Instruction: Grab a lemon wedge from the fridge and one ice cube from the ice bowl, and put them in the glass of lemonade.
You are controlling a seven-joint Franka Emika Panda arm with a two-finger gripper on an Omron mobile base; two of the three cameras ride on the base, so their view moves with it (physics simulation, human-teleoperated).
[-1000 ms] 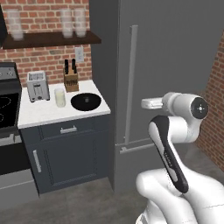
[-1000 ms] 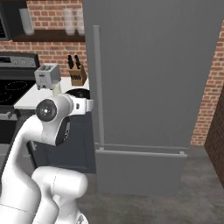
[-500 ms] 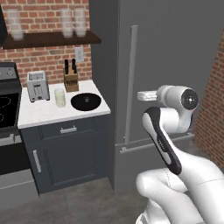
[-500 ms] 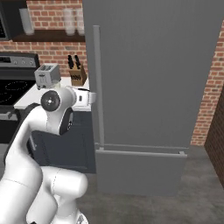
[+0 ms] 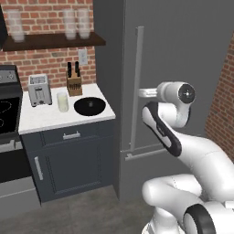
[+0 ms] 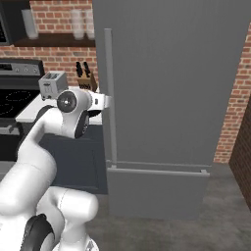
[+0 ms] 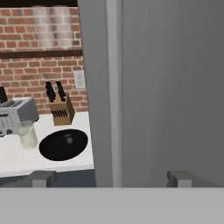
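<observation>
Matte grey fridge (image 5: 183, 50), door shut; gripper (image 7: 109, 177) wide open, tips straddling its smooth bar handle (image 7: 114, 87), centre frame.

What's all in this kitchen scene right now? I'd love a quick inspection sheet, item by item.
Surface: white counter over dark cabinet.
Job's things: fridge shut, bar handle untouched; ice bowl and glass of lemonade on the counter; lemon wedge not seen.
Clutter: toaster, knife block.
Hand: open, empty, straddling the handle.
Cables: nothing seen.
Surroundings: brick wall, shelf of glasses, stove.
</observation>
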